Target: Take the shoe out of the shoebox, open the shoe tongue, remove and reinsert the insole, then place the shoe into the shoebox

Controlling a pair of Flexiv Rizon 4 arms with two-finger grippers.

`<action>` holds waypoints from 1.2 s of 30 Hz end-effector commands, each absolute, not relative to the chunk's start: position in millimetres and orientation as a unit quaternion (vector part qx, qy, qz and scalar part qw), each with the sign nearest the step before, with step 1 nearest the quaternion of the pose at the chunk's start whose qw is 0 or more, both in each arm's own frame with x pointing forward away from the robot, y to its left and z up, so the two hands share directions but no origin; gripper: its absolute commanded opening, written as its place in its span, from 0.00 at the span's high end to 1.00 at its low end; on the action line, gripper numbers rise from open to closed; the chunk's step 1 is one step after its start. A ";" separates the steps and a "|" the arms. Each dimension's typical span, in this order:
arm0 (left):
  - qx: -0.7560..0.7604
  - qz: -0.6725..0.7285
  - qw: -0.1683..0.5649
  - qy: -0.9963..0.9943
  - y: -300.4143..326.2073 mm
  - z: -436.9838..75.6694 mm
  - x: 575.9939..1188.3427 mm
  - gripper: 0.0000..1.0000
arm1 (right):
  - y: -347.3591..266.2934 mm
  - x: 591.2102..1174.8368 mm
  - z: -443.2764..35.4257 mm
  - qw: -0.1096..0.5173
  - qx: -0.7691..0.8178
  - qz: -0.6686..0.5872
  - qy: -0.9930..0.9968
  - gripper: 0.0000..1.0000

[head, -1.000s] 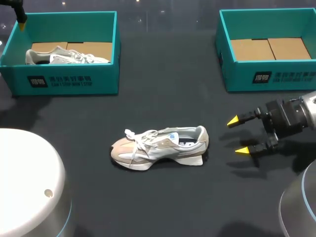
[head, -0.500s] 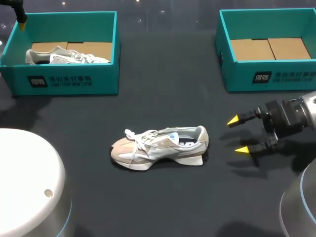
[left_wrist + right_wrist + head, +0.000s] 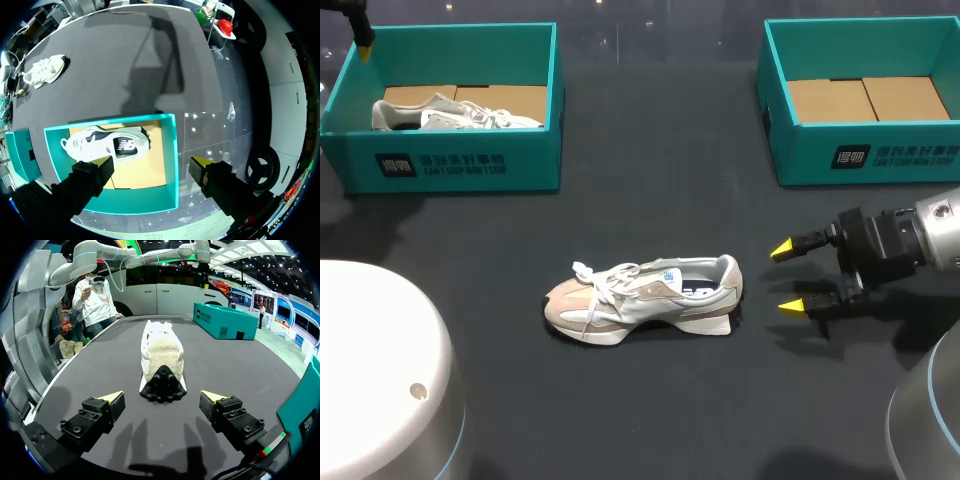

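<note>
The shoe (image 3: 645,300) is lying on its sole out on the table (image 3: 650,410), heel pointing toward the right claw (image 3: 786,278) and toe pointing away from it, so the first step, getting it out of a box, is looking already done. The shoe itself is sitting where it sat a second ago; what is changing is the right claw, which is sliding in toward the heel and closing the gap, though it is not yet touching. Its fingers are spread wide and gripping nothing, and in its own wrist view the heel is lying straight ahead, centred between the two yellow tips. That is reading as the start of an approach to steady or grip the heel end, probably so the tongue can be pulled open and the insole drawn out; neither step is showing any sign of being begun. The left claw (image 3: 150,165) is hanging far from the shoe, also spread and holding nothing, above the left box (image 3: 450,165), where a second shoe (image 3: 107,144) is lying under and just ahead of its fingers. The right box (image 3: 860,155) is standing well behind the right claw, holding only cardboard.
</note>
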State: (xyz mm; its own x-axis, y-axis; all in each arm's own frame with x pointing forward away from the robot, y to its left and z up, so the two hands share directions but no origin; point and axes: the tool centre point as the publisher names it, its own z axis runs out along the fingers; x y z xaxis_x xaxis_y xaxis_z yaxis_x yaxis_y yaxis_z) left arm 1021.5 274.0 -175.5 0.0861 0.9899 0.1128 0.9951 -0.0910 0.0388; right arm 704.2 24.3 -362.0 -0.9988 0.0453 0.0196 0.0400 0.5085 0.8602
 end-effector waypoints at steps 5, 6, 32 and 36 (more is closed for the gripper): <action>-0.737 -0.056 0.023 -0.673 274.4 -175.1 1020.5 0.00 | 35.1 705.8 -373.1 0.007 0.046 0.498 0.866 0.00; -0.737 -0.056 0.023 -0.673 274.4 -175.1 1020.5 0.00 | 35.9 706.1 -373.8 0.009 0.047 0.501 0.864 0.00; -0.737 -0.056 0.023 -0.673 274.4 -175.1 1020.5 0.00 | 75.3 713.1 -387.7 0.013 0.079 0.508 0.857 0.00; -0.737 -0.056 0.023 -0.673 274.4 -175.1 1020.5 0.00 | 81.6 715.7 -391.5 0.009 0.078 0.509 0.857 0.00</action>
